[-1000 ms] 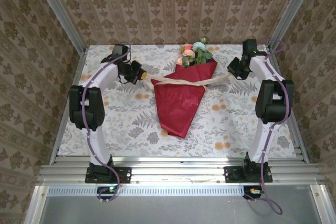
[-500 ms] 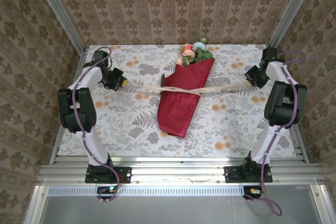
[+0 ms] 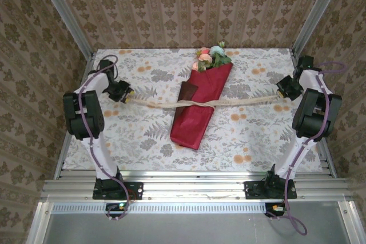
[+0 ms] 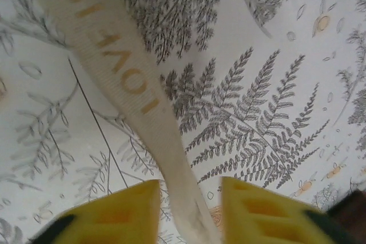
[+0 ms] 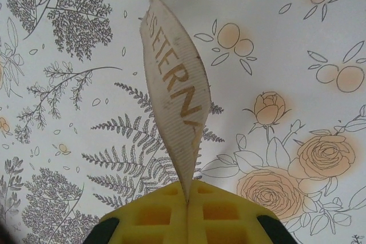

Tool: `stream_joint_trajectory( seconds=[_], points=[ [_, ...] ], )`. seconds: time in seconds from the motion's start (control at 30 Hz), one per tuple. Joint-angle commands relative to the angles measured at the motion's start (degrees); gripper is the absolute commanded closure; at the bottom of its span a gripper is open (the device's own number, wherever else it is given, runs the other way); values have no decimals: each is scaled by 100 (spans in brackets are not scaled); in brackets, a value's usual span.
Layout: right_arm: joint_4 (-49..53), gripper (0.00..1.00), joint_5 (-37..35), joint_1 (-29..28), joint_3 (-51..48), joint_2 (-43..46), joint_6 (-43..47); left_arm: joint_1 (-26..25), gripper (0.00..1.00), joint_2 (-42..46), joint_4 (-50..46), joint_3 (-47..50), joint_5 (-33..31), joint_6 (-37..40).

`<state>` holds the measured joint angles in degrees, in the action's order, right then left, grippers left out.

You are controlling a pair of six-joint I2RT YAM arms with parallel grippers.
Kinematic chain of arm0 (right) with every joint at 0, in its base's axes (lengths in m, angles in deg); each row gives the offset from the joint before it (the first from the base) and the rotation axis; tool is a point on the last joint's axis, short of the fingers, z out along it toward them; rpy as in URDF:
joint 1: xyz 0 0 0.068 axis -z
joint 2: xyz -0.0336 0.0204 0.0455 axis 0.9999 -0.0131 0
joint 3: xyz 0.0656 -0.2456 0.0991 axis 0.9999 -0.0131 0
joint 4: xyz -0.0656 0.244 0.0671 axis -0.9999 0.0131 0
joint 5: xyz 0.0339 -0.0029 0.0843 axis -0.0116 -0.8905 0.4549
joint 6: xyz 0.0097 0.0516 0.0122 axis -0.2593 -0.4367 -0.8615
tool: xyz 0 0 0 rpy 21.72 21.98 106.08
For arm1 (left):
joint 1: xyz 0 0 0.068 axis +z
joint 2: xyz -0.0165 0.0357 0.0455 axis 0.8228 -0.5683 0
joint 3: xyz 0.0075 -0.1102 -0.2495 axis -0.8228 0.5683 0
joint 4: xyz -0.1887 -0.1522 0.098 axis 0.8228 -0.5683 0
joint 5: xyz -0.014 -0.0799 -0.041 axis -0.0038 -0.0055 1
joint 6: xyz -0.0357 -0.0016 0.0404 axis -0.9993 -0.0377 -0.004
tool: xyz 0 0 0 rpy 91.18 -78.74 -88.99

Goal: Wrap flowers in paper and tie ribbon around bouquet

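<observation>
With the ribbon (image 3: 240, 102) crossed over the bouquet (image 3: 197, 112) on the desk (image 3: 143, 138), the right hand (image 5: 187, 210) clamps one end while the left hand (image 4: 190, 212) gapes around the other: tying looks under way, a fresh left grip likely next.

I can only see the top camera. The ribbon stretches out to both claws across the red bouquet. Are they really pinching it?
Observer: The right claw is. Its wrist camera shows it shut tight on the ribbon end.
Kid: And the left one?
Observer: The left claw has its yellow fingers apart. The ribbon just runs between them, with a gap beside it.
Kid: Is anything written on the ribbon?
Observer: Yes, gold letters are printed along it. Up close you can read "ETERNA".
</observation>
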<state>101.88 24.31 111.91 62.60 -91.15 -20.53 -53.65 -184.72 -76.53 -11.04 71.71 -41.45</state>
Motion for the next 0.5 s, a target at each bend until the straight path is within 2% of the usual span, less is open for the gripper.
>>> stream_joint_trajectory(
  seconds=[0.0,0.07,0.17,0.33,0.47],
  points=[
    [167,100,66,-24,-74,202,45,-343,58,623,-45,270,-490,-346],
    [208,100,66,-24,-57,211,90,-723,54,1247,187,630,-875,-784],
    [198,100,97,-19,-83,225,119,-1334,51,1626,266,836,-775,-1588],
    [159,100,149,-23,-116,220,113,-2446,49,1555,874,1123,-426,-3009],
    [148,100,188,-25,-122,211,140,-2751,47,1093,1313,1056,-415,-3772]
  ],
)
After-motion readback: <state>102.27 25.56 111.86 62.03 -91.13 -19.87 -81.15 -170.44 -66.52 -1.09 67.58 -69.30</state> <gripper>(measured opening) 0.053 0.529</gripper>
